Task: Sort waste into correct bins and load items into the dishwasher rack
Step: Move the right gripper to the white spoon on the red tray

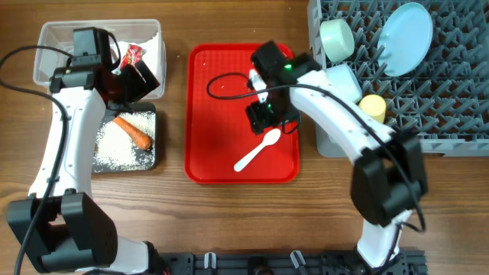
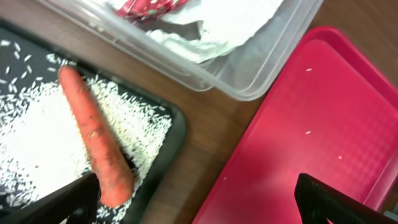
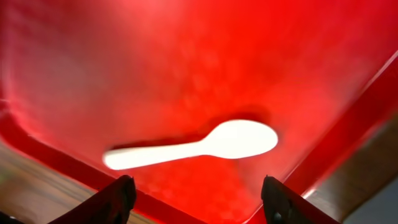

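Note:
A white spoon lies on the flat red tray, near its front right corner. My right gripper hovers just over it, open, with nothing between its fingers. My left gripper is open and empty, between the clear tub and the black tray. The tub holds white tissue and a red wrapper. An orange carrot lies on rice in the black tray. The grey rack holds a plate, two bowls and a yellow cup.
The red tray's raised rim runs close past my right fingers. A black cable loops over the red tray behind the right wrist. The tub's corner and the black tray's rim lie close to the red tray's edge.

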Controlling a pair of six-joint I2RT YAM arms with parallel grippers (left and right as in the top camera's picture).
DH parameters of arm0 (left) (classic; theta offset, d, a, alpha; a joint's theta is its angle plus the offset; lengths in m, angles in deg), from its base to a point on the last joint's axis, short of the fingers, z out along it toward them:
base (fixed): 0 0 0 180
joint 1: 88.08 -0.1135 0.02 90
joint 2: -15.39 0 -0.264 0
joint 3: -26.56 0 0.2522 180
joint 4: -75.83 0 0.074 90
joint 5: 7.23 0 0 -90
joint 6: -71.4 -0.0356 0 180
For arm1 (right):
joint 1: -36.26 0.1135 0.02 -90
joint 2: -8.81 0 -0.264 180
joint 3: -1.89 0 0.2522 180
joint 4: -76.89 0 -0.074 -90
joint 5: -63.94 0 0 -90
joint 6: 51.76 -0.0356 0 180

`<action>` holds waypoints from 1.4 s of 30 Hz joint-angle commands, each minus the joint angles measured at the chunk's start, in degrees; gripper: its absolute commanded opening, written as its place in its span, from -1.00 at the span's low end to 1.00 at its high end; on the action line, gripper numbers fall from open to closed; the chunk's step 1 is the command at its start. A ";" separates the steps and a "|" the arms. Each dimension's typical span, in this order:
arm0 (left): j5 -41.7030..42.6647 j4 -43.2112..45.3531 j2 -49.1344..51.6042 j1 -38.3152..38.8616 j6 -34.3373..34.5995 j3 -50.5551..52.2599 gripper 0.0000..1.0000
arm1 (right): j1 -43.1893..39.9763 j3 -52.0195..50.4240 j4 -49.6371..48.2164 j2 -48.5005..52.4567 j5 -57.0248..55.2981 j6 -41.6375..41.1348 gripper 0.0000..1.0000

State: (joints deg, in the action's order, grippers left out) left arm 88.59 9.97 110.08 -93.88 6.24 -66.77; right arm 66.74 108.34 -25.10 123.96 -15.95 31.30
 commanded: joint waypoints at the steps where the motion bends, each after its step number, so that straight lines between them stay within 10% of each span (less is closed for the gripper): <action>1: -0.57 -0.57 -0.07 -0.37 1.14 -0.15 1.00 | 0.83 -0.50 0.50 1.95 1.11 -3.82 0.32; 32: -0.57 -1.75 -0.07 -0.33 1.14 -0.15 0.99 | -0.02 -12.20 -20.72 5.40 -7.78 -5.01 0.14; 42: -0.55 -1.77 -0.07 -0.33 1.14 -0.15 1.00 | -1.14 -3.50 -8.07 5.38 7.06 -1.40 0.31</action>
State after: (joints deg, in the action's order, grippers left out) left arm 88.59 8.24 110.08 -93.88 6.63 -66.77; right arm 65.65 99.40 -37.23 127.88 -17.79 27.98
